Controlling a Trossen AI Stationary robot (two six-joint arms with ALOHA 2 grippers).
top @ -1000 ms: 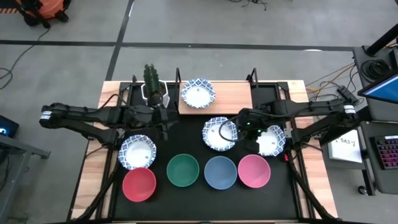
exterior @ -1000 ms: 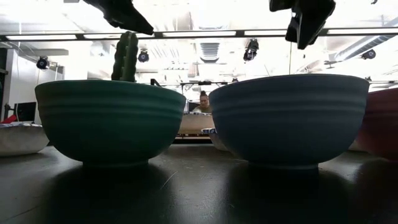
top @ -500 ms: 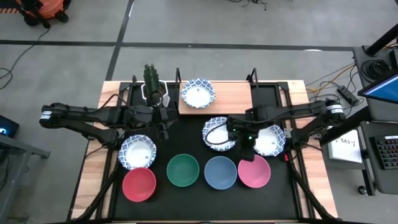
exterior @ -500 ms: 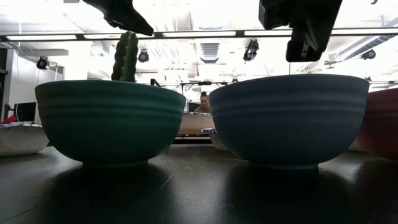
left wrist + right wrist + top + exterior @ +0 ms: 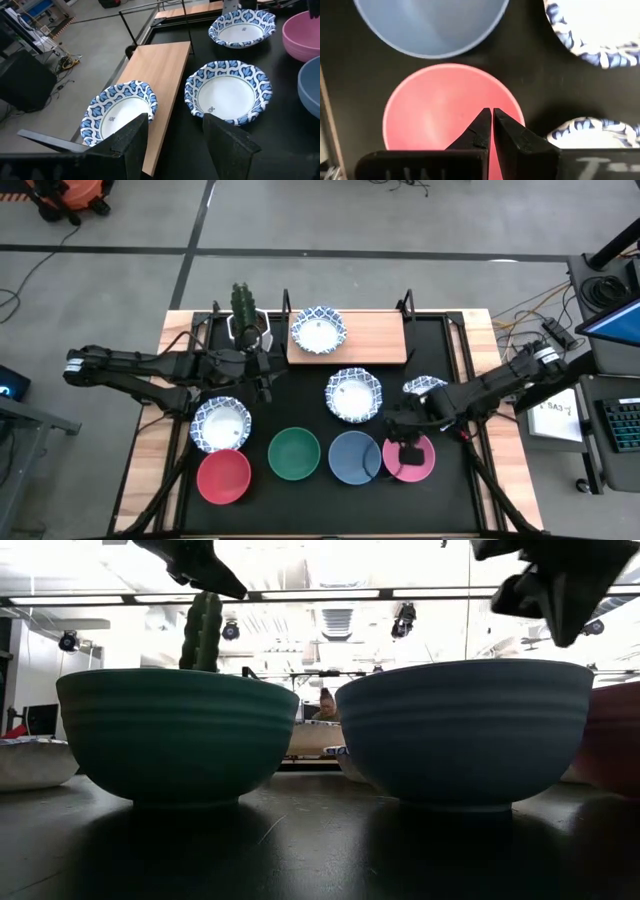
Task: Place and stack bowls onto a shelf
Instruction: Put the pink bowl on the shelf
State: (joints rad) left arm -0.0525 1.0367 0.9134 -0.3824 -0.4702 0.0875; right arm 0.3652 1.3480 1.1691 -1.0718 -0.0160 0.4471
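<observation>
My right gripper point(image 5: 407, 446) hangs shut just above the pink bowl point(image 5: 425, 466), over its inside point(image 5: 435, 110), and touches nothing that I can see. My left gripper point(image 5: 172, 135) is open and empty, near the cactus pot point(image 5: 245, 320) and left of the shelf point(image 5: 365, 338). One blue-patterned bowl point(image 5: 318, 329) stands on the shelf's left end. Three more patterned bowls point(image 5: 353, 394) point(image 5: 221, 423) point(image 5: 423, 385) stand on the black mat; my right arm partly hides the last one. The red point(image 5: 223, 476), green point(image 5: 294, 454) and blue point(image 5: 354, 457) bowls stand in the near row with the pink one.
The cactus pot stands at the table's far left, beside the shelf's thin black posts point(image 5: 286, 305). The right half of the shelf board is bare. In the low view the green point(image 5: 178, 730) and blue point(image 5: 465, 725) bowls fill the foreground.
My right gripper has moved from beside the middle patterned bowl toward the table's near edge and a little to the right, and now hangs over the pink bowl. My left arm has kept still. Only the rightmost patterned bowl has visibly moved, a little toward the back and left.
</observation>
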